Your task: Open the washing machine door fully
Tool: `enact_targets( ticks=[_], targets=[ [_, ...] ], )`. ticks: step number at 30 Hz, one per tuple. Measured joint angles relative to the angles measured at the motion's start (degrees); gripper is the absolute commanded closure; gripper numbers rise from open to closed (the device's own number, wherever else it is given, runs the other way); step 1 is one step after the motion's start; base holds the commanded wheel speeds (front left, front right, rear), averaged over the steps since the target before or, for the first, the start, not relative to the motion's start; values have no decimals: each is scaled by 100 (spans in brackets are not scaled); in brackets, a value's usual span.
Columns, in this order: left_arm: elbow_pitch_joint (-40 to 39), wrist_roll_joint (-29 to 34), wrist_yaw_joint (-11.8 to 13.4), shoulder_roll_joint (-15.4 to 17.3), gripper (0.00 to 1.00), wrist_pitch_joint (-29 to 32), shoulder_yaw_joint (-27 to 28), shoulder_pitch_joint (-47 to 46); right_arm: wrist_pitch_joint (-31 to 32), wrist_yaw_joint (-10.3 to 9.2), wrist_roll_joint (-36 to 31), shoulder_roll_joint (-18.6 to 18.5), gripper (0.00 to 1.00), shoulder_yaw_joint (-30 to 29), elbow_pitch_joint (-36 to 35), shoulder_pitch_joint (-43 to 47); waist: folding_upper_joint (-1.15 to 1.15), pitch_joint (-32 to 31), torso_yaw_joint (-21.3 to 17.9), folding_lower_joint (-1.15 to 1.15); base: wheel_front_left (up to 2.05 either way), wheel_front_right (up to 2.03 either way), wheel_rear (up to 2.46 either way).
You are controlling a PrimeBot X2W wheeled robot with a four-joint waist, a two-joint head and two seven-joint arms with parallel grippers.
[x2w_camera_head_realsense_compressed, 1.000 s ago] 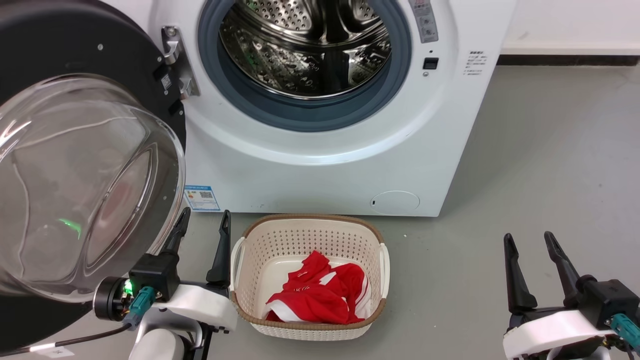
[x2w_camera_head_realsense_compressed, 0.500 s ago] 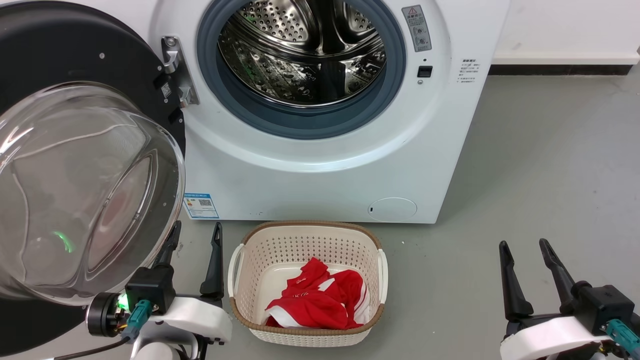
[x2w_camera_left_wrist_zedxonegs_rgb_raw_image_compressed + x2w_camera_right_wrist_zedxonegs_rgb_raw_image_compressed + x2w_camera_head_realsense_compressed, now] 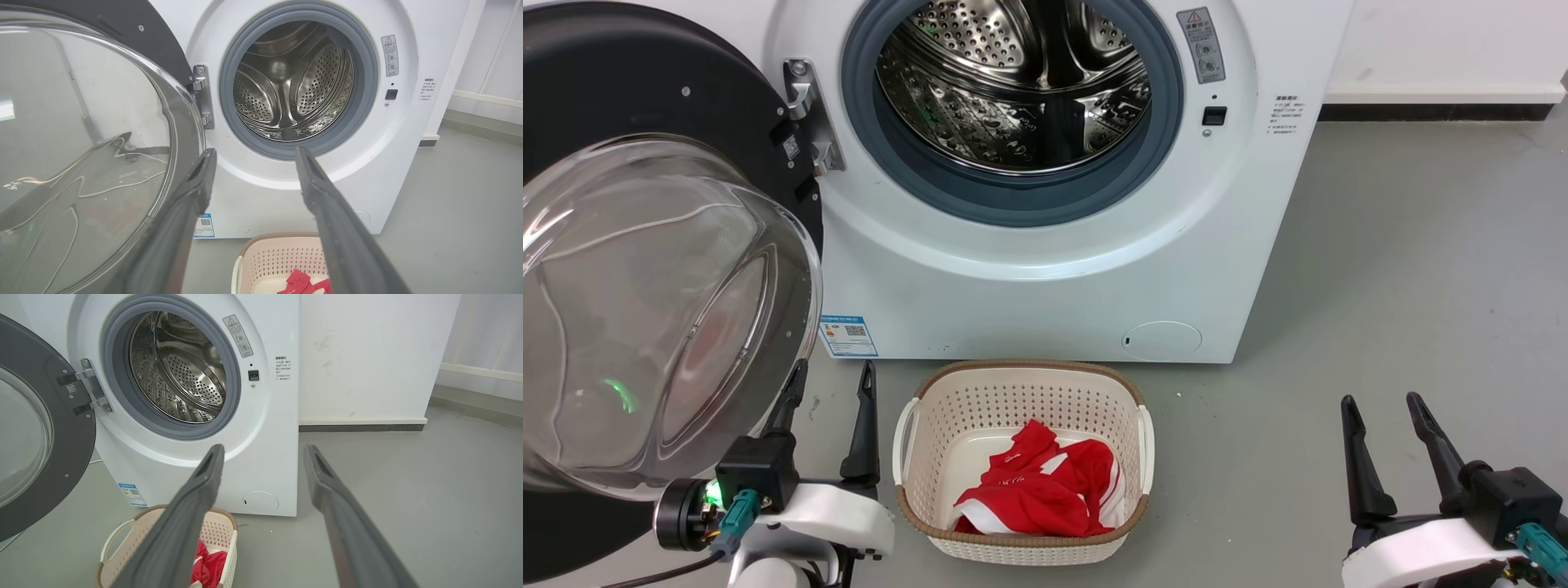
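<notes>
- Left claw (image 3: 834, 369) spread wide, holding nothing, low in front of the washing machine (image 3: 1029, 286), on the side with the hinge (image 3: 805, 114).
- Right claw (image 3: 1380, 400) open and empty as well, parked well off the washing machine's other side; best left there.
- Washing machine door (image 3: 670, 245) swung clear of the washing machine's front, drum (image 3: 1013, 90) exposed; probably near the end of its swing.
- For any leftover travel: nudge the black rim (image 3: 621, 73), not the glass bowl (image 3: 629, 343), slowly, no forcing the hinge.
- Mind the basket (image 3: 1021, 369) just in front of the washing machine.
</notes>
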Motion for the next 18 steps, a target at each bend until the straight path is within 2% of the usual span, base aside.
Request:
enact_targets(
  ticks=[18],
  targets=[
    [19, 60, -52, -29, 0, 0, 121, -1, -33, 1, 51, 0, 0, -8, 35, 1, 0, 58, -43, 0, 0, 0, 0]
  ],
)
